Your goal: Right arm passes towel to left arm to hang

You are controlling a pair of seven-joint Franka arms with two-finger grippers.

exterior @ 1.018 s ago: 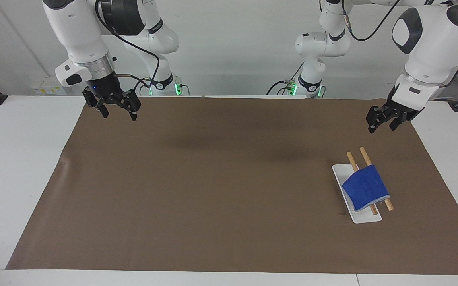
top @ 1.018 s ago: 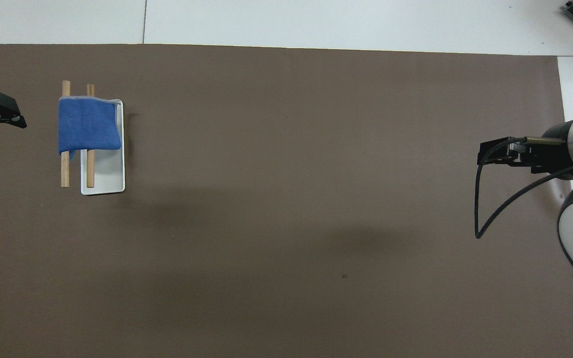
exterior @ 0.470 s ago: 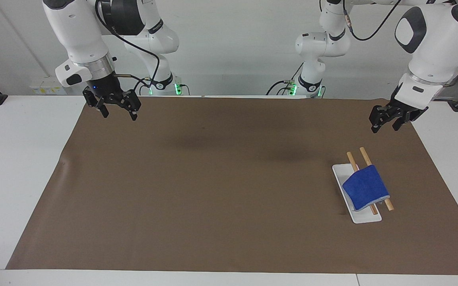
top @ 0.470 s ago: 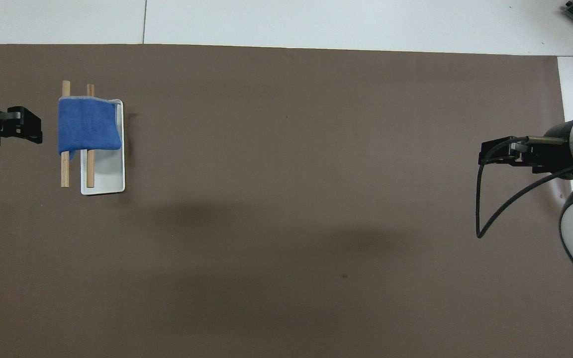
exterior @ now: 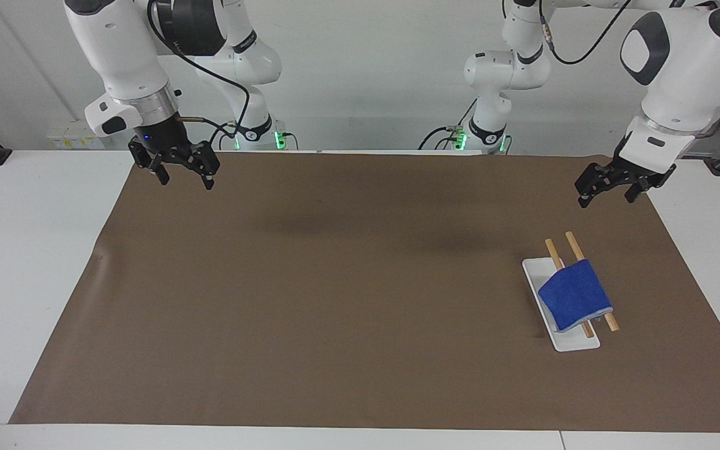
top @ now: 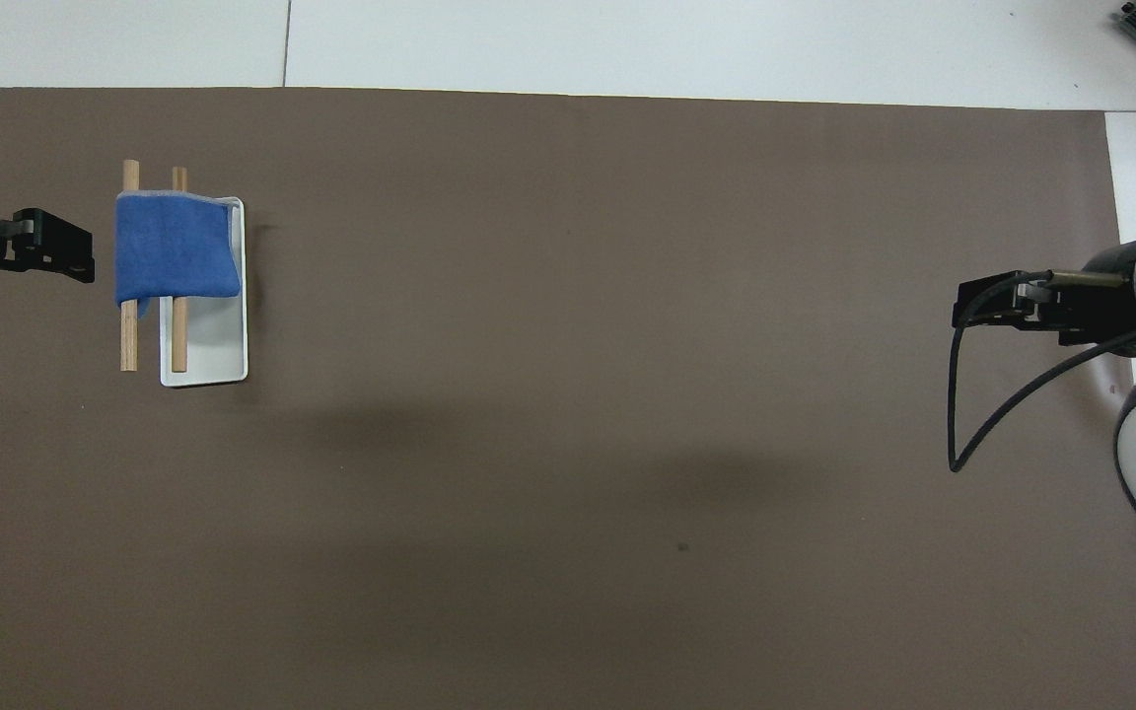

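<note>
While towel (exterior: 574, 294) drapes two dowels (exterior: 579, 254) over tray (exterior: 534, 271) | left gripper (exterior: 605, 190) spread, empty | right gripper (exterior: 183, 174) spread, empty

Pretty much the whole brown mat (exterior: 310, 300) is open, so a gripper can sweep across the middle with nothing to bump. The only clutter sits toward the left arm's end: a white tray (exterior: 569, 342) carrying two wooden rods (exterior: 571, 242), with the towel (exterior: 575, 295) draped over both. In the overhead view that cluster is at about 10 o'clock from the mat's centre. The left gripper (exterior: 605, 192) hangs over the mat edge, fingers apart, at 9 o'clock of the rack in that view, apart from it. The right gripper (exterior: 185, 174) hangs spread wide over the mat's edge at the right arm's end, well apart from everything.
</note>
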